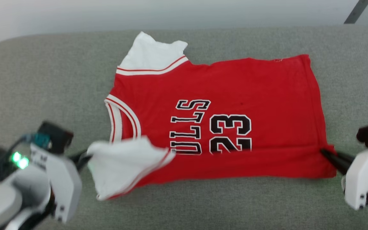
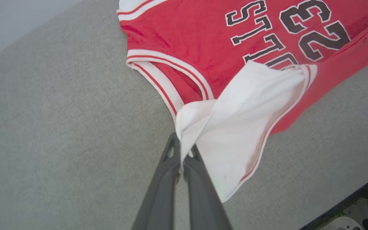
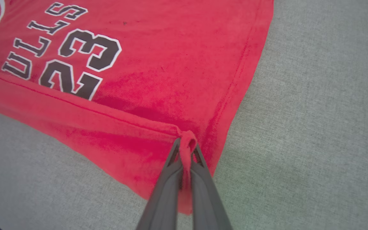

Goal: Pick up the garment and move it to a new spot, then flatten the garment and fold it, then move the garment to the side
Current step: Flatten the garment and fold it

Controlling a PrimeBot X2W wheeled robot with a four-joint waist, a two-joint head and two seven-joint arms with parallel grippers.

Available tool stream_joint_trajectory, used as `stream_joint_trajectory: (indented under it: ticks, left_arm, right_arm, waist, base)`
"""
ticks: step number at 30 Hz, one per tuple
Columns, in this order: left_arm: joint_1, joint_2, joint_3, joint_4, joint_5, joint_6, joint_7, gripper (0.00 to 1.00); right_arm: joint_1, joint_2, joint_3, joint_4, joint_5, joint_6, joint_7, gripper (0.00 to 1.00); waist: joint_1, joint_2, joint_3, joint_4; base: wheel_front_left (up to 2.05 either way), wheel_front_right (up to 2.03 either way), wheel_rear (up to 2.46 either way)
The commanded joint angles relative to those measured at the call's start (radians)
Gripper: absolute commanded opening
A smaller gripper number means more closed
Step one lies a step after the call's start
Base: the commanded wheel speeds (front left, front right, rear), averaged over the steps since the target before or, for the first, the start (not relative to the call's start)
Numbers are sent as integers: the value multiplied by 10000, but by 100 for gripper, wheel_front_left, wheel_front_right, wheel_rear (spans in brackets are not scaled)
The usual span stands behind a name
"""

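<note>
The garment (image 1: pixel 222 118) is a bright-red jersey with white sleeve panels and black lettering with "23", spread across a grey-green cushioned surface (image 1: pixel 43 95). Its near long edge is lifted and folded over part of the lettering. My left gripper (image 1: pixel 85 156) is shut on the near white sleeve panel (image 2: pixel 241 127), pinched between its fingers (image 2: pixel 171 159). My right gripper (image 1: pixel 326 153) is shut on the near red hem corner (image 3: pixel 187 143), which bunches between its fingers (image 3: pixel 200 172). The other white sleeve (image 1: pixel 152 54) lies flat at the far left.
The cushioned surface (image 3: pixel 315 111) extends on all sides of the jersey. Its far edge meets a pale wall (image 1: pixel 75 16). A dark floor edge (image 2: pixel 363 207) shows past the near edge in the left wrist view.
</note>
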Motion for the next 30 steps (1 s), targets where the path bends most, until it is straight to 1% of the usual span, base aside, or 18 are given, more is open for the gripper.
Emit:
stream_joint_trajectory:
  ticks: [1,6,9,13,16,17,19,21,22,25,26,27,30]
  left_arm:
    - [-327,-280,67,332,143,-290,97,0]
    - [-1174,-1314,35,2020,307,-1379,431,0]
    - [-1480,-1891,-68,2979,285,-1898,680,0]
    - [-1685,-2561,-201,4072,83,-2422,931,0]
    - [-1724,-2925,-263,4836,-119,-2681,1112,0]
    - [-1726,-3027,-269,5072,-185,-2751,1151,1]
    - [-1705,-3228,-316,5487,-357,-2881,1294,5]
    - [-1691,-3357,-322,5814,-514,-3013,1394,16]
    - [-1690,-3423,-303,5966,-576,-3042,1420,24]
    - [-1645,-3572,-241,6325,-791,-3093,1435,51]
    - [-1622,-3616,-182,6401,-891,-3100,1377,88]
    - [-1598,-3648,-104,6466,-986,-3088,1331,100]
    - [-1589,-3706,14,6561,-1125,-3078,1249,100]
  right_arm:
    - [-339,50,51,209,-37,-11,37,0]
    - [-1410,276,419,1160,-194,-11,113,0]
    - [-1897,400,712,1703,-253,-11,305,0]
    - [-2397,521,1034,2277,-233,-11,527,0]
    - [-2668,597,1259,2625,-136,-11,542,0]
    - [-2746,620,1335,2719,-113,-12,528,0]
    - [-2866,648,1482,2900,-78,-12,529,0]
    - [-2978,668,1598,3035,-27,-12,491,0]
    - [-3043,682,1653,3099,-3,-12,472,0]
    - [-3192,711,1786,3290,38,-12,464,0]
    - [-3229,724,1822,3359,60,-12,482,9]
    - [-3273,731,1849,3431,89,-12,503,19]
    - [-3411,743,1916,3638,145,-12,506,33]
  waist:
    - [0,0,189,-64]
    - [0,0,461,-87]
    - [0,0,608,-100]
    - [0,0,802,-130]
    - [0,0,900,-147]
    - [0,0,937,-160]
    - [0,0,976,-163]
    - [0,0,1001,-168]
    - [0,0,1006,-169]
    - [0,0,968,-148]
    - [0,0,931,-135]
    - [0,0,896,-123]
    - [0,0,746,-69]
  base:
    - [0,0,0]
    - [0,0,0]
    - [0,0,0]
    - [0,0,0]
    - [0,0,0]
    - [0,0,0]
    - [0,0,0]
    - [0,0,0]
    - [0,0,0]
    - [0,0,0]
    - [0,0,0]
    - [0,0,0]
    - [0,0,0]
